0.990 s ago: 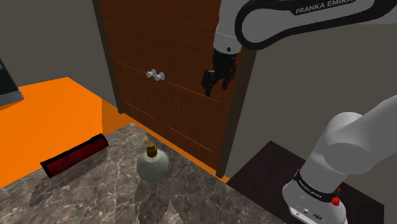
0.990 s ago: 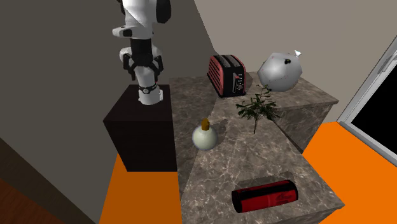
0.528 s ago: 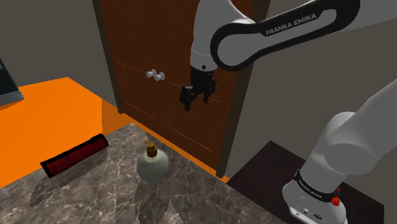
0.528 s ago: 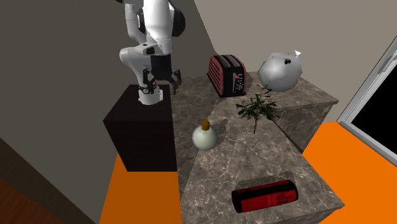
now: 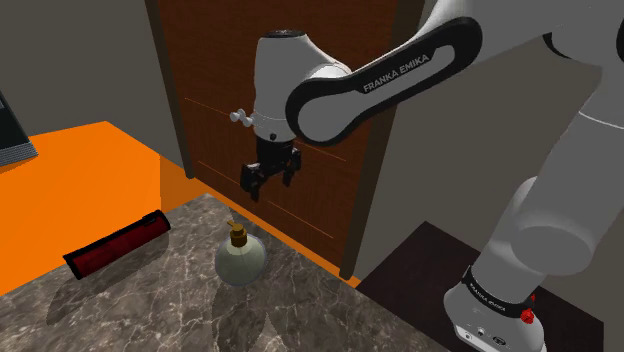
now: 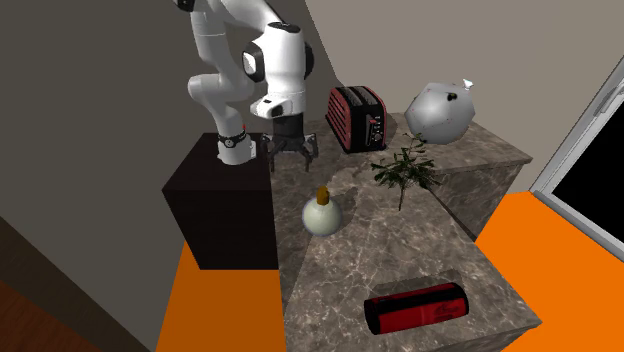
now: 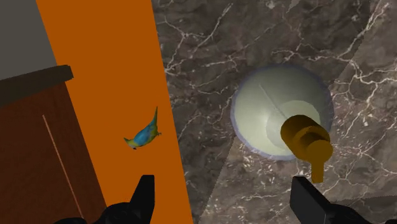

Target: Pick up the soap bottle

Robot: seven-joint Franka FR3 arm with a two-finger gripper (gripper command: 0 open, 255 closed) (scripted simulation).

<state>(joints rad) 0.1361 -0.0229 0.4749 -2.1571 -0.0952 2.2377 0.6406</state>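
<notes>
The fingers stand wide apart with nothing between them, pointing down. Over the last second the arm has swung them from high up by the wooden door down and toward the shoulder view's left, so they now hang above the soap bottle rather than well off to its right. I judge the approach to be nearly done, with the descent and the closing still to come.

The soap bottle, a pale round flask with a gold pump, stands upright near the edge of the marble bench, clear below the fingers and untouched. From the wrist it is not centred in the gap: it sits toward the finger over the bench, with the pump nearly in line with that finger, while the other finger hangs over the orange floor. A small shift sideways seems needed before lowering. A red and black roll lies well apart, at the bench's far end.
</notes>
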